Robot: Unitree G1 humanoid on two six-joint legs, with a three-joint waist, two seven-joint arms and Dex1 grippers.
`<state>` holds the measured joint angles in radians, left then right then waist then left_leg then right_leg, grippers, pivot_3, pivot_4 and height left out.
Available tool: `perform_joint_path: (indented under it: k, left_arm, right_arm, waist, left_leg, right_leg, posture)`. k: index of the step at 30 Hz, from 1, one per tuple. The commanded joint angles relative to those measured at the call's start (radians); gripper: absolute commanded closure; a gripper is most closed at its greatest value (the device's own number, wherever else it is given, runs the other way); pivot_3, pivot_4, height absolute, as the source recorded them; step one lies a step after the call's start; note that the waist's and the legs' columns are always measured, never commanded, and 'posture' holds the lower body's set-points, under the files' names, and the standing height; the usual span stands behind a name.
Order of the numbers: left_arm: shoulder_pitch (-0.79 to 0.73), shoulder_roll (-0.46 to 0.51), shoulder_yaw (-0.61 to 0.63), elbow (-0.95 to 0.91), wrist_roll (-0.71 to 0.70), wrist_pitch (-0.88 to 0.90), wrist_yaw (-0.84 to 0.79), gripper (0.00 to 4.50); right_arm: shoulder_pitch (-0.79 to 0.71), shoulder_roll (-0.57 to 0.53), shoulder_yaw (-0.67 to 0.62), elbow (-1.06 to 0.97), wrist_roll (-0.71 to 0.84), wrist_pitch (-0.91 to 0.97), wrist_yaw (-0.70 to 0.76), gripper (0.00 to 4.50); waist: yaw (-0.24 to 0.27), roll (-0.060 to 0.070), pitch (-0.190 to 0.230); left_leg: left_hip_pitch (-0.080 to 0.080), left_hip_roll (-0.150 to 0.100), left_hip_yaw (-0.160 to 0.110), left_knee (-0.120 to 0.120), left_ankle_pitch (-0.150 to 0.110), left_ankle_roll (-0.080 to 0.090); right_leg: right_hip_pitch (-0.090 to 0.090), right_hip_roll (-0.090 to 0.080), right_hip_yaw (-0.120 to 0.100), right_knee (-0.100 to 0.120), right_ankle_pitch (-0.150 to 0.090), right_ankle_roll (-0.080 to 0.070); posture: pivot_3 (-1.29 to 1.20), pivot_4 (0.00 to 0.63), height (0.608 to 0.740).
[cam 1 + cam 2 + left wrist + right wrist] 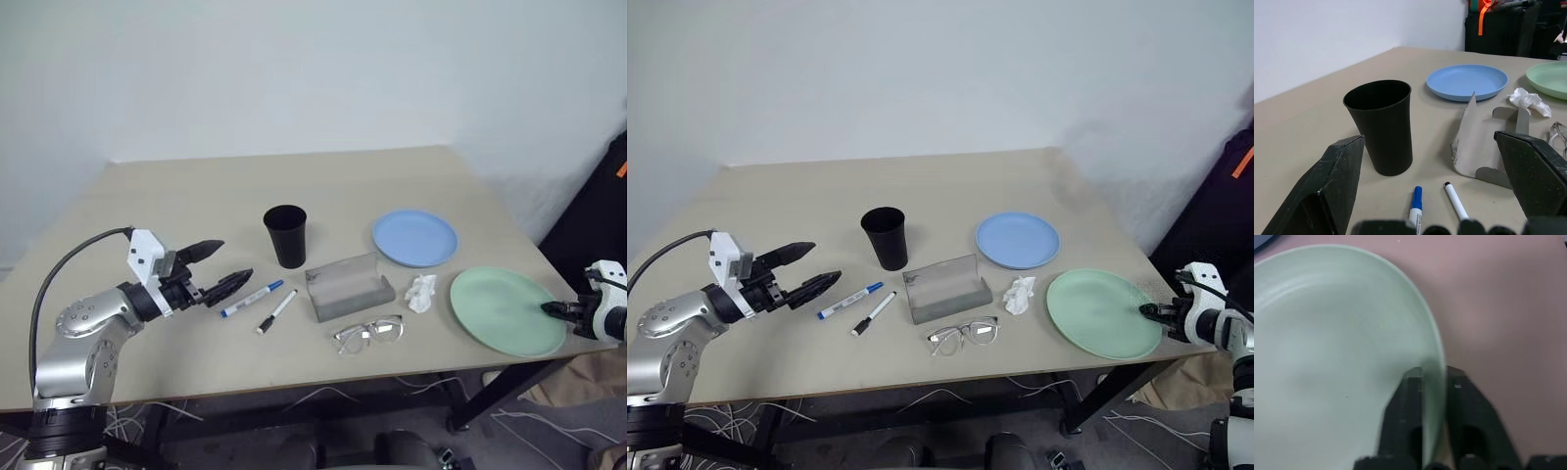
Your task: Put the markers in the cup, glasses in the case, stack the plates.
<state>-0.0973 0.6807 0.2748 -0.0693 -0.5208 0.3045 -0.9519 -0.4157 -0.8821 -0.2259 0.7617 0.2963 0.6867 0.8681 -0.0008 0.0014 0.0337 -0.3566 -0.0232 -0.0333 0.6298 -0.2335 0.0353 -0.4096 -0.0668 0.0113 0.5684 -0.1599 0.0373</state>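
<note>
My right gripper (551,309) is shut on the right rim of the mint green plate (505,308), which lies near the table's right edge; the rim (1436,382) sits pinched between the two fingers. The light blue plate (414,237) lies behind it. My left gripper (233,264) hovers open at the left, pointing at the two markers, blue-capped (252,298) and black-capped (277,311). The black cup (286,235) stands upright behind them. The grey case (348,287) lies open mid-table, with the glasses (368,333) in front of it.
A crumpled white tissue (422,292) lies between the case and the green plate. The table's front edge (294,382) runs close below the glasses. A dark object (598,206) stands off the table's right side.
</note>
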Motion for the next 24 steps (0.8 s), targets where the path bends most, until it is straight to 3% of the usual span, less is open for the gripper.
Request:
perform_joint_path:
  k: [1,10,15,20,24]
  left_arm:
    - [-0.029,0.001,-0.001,-0.011,0.008,-0.019,0.009,0.0]
    - [-0.03,-0.006,-0.006,-0.001,0.014,-0.034,0.018,0.0]
    - [-0.036,-0.009,-0.01,0.016,0.02,-0.044,0.017,0.0]
    - [-0.059,-0.003,-0.013,0.033,0.023,-0.045,0.013,0.0]
    - [-0.075,0.001,-0.017,0.043,0.025,-0.045,0.007,0.0]
  right_arm:
    - [-0.012,0.006,-0.036,-0.028,0.02,0.032,-0.024,4.47]
    - [-0.125,0.01,-0.129,-0.006,0.12,0.202,-0.034,4.47]
    - [-0.202,0.043,-0.178,-0.101,0.189,0.337,-0.079,4.47]
    - [-0.281,0.138,-0.177,-0.226,0.198,0.378,-0.21,4.47]
    - [-0.376,0.231,-0.169,-0.202,0.163,0.358,-0.344,4.47]
  waist:
    - [0.0,0.0,0.0]
    - [-0.002,0.001,0.0]
    - [-0.004,0.001,0.0]
    - [-0.006,0.001,0.0]
    - [-0.007,0.001,0.0]
  left_leg:
    - [0.0,0.0,0.0,0.0,0.0,0.0]
    - [0.0,0.002,0.004,0.0,0.0,0.0]
    - [0.0,0.003,0.005,0.0,0.0,0.0]
    - [-0.001,0.003,0.005,0.0,0.0,0.0]
    - [-0.002,0.002,0.004,-0.001,0.002,0.003]
  right_leg:
    - [0.001,0.0,0.0,0.0,0.0,0.0]
    - [-0.001,0.0,0.0,0.0,0.0,0.0]
    - [-0.002,0.0,-0.001,0.0,0.0,0.0]
    - [-0.005,0.0,0.0,0.0,0.0,0.0]
    - [-0.007,0.0,0.001,0.001,0.0,0.0]
  posture:
    - [0.0,0.0,0.727]
    - [0.0,0.0,0.727]
    - [0.0,0.0,0.727]
    - [0.0,0.0,0.727]
    - [0.0,0.0,0.727]
